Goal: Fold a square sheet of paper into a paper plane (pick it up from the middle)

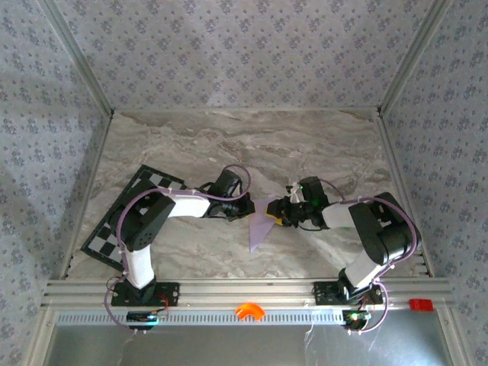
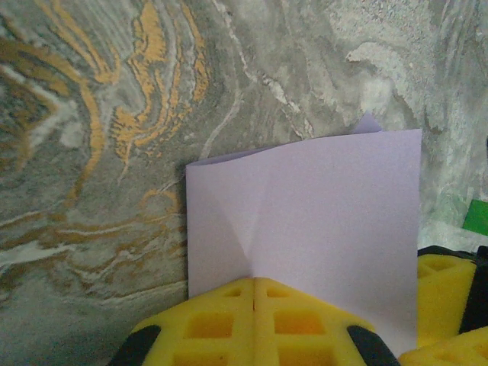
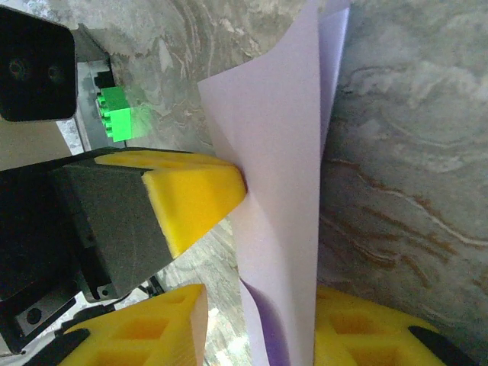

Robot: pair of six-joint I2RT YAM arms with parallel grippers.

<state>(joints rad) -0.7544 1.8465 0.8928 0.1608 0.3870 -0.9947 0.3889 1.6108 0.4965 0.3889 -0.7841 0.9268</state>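
The left gripper (image 2: 254, 288) is clamped on the sheet of paper (image 2: 320, 221). Its two yellow pads (image 2: 221, 320) meet in a seam at the sheet's 6 o'clock edge, and the lilac sheet rises from them toward 12 with faint creases fanning up from the seam. The right gripper (image 3: 259, 305) is narrowly parted, with the same sheet passing between its fingers: the one at 5 o'clock touches the paper, the one at 7 o'clock stands just off it. From above, the grippers face each other at mid-table, left from 9 o'clock, right from 3, and the folded sheet between them tapers toward 6 o'clock. A green block (image 3: 122, 114) lies on the marble table (image 1: 229, 145) near the sheet. The checkerboard (image 1: 103, 240) lies at 9 o'clock, partly covered by the left arm
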